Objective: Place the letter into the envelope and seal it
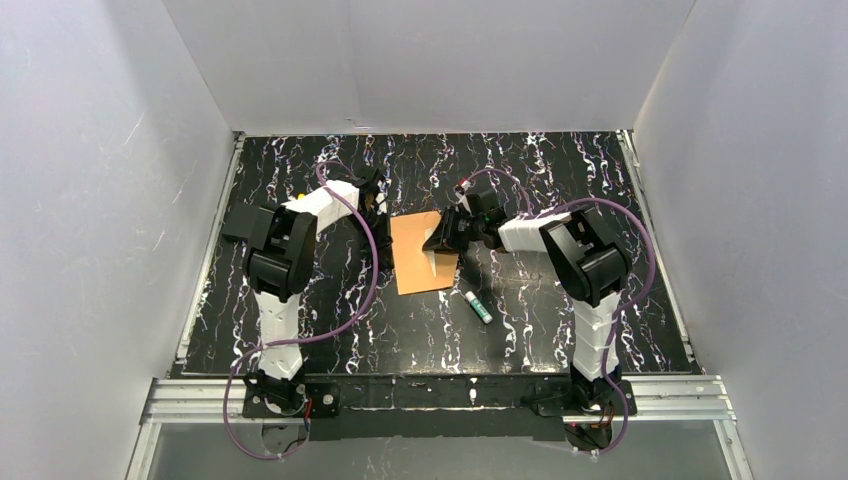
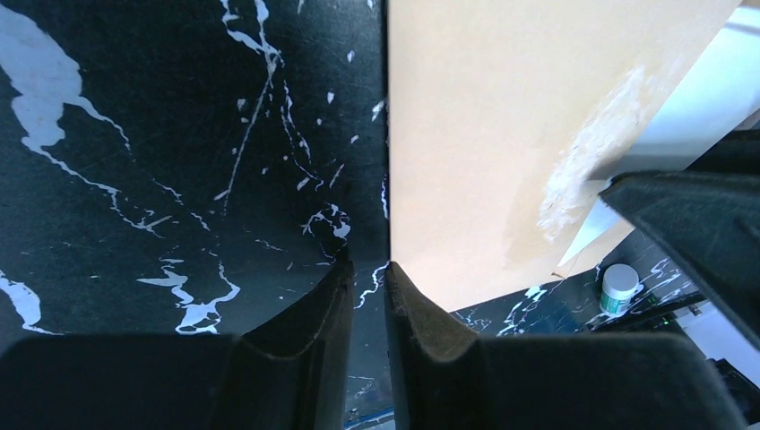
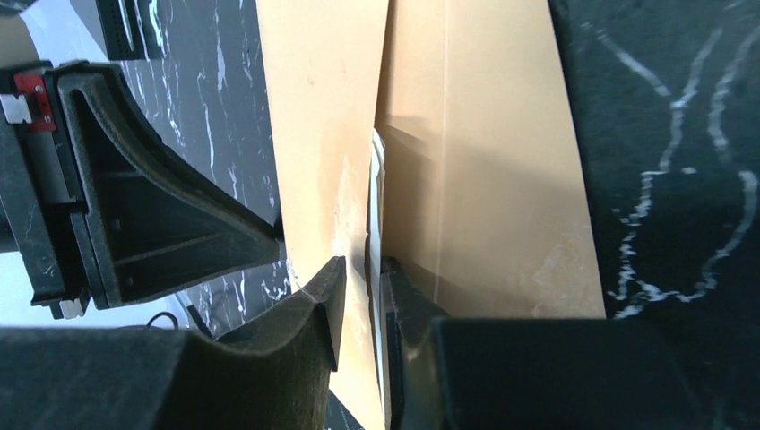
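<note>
One black marbled table (image 1: 420,340). Envelope (image 1: 410,255) flat at centre, flap (image 3: 314,134) raised. Right gripper (image 3: 363,287) astride flap, jaws narrowly apart. Left gripper (image 2: 369,269) at envelope's left edge, jaws narrowly apart, holding nothing. Letter (image 3: 374,206) a pale sliver under flap. Glue stick (image 1: 478,307) just right of envelope.

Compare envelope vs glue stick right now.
The envelope is large, flat, orange-brown; the glue stick is a small white-and-green tube. The envelope's flap stands raised between the right gripper's fingers; the glue stick lies untouched, beside the envelope's near right corner. Both rest on the marbled table.
</note>
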`<state>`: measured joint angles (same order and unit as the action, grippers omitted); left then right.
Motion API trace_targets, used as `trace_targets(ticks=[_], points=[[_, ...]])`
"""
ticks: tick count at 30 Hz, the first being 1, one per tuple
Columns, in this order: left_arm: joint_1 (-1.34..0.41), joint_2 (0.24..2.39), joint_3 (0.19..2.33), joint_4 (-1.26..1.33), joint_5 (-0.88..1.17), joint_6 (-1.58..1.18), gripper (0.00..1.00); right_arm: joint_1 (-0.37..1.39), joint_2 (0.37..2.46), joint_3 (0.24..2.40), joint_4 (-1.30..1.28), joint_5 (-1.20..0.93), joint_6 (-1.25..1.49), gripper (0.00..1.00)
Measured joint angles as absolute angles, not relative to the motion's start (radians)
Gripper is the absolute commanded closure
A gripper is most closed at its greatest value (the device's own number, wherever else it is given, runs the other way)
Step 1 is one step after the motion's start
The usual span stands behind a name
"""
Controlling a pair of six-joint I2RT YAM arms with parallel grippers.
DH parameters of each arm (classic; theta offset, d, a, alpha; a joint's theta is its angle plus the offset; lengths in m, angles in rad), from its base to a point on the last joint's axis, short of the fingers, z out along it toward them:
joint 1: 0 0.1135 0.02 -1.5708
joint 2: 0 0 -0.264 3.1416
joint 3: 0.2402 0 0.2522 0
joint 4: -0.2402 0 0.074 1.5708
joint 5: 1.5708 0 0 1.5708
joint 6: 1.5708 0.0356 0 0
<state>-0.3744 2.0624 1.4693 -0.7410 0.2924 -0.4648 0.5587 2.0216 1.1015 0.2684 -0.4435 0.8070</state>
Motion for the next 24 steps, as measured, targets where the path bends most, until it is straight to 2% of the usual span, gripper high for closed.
trace_targets(ticks=[4,9,13,20,24], points=[[-0.374,2.069,1.474,-0.744,0.305,-0.464,0.80,0.545,2.022,1.103,0.260,-0.445,0.788,0.71],[-0.371,2.074,1.476,-0.735,0.358,-0.466,0.71,0.543,2.022,1.119,0.233,-0.446,0.762,0.69],[-0.359,2.072,1.472,-0.696,0.387,-0.484,0.71,0.543,2.022,1.133,0.200,-0.444,0.754,0.69],[-0.326,2.017,1.407,-0.527,0.467,-0.551,0.97,0.543,2.022,1.141,0.178,-0.441,0.764,0.70],[-0.323,2.019,1.407,-0.471,0.569,-0.593,0.98,0.543,2.022,1.145,0.167,-0.439,0.771,0.70]])
